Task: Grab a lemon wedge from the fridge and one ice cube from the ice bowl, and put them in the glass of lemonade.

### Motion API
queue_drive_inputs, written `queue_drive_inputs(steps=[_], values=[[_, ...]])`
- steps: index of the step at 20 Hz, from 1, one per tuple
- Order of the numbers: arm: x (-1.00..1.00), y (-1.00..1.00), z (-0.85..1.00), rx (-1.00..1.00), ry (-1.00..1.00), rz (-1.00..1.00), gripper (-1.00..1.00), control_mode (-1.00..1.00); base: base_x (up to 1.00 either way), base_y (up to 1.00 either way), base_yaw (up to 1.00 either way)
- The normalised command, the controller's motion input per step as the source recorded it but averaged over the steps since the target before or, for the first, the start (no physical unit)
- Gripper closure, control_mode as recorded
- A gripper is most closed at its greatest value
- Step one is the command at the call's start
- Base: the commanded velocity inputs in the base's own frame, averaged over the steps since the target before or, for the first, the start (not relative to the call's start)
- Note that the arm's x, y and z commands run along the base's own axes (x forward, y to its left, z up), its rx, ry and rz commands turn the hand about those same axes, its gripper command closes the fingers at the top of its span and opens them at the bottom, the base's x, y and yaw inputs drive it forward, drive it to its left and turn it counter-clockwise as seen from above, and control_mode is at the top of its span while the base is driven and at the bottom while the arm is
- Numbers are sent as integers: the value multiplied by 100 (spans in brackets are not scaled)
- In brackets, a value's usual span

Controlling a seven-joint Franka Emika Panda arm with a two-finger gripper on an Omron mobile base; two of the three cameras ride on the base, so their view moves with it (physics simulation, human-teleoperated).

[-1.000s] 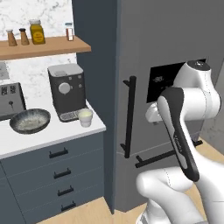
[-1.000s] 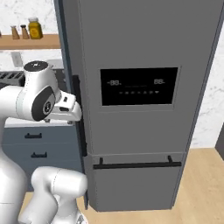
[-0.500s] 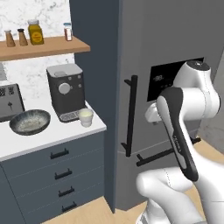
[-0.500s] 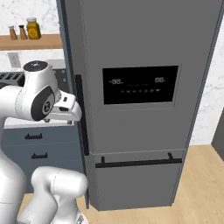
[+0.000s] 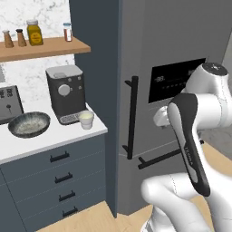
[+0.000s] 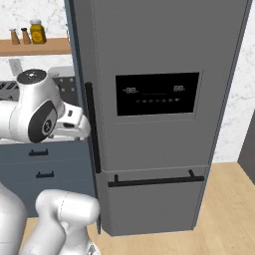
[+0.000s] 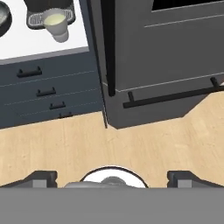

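Fridge door not opened yet, so nothing's been fetched; gripper jaws spread wide, empty, handle well ahead.

Flat, even rendered light fills all three views without glare, the fridge front a nearly uniform dark grey, no clear shadows sitting under the shelf or behind the door handle, and edges looking slightly soft.
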Motion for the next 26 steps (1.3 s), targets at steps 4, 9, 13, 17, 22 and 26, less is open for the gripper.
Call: queue_drive_inputs(steps=[4,9,13,17,22,26], values=[[-9,4,60,-5,-28,4,-100,-100,0,0,0],[0,1,76,-10,-23,7,-100,-100,0,0,0],[24,-8,31,-2,-1,2,-100,-100,0,0,0],[38,-23,0,2,2,7,-100,-100,0,0,0],[71,-21,-45,9,-3,9,-100,-100,0,0,0],[99,22,-34,5,-15,2,-100,-100,0,0,0]])
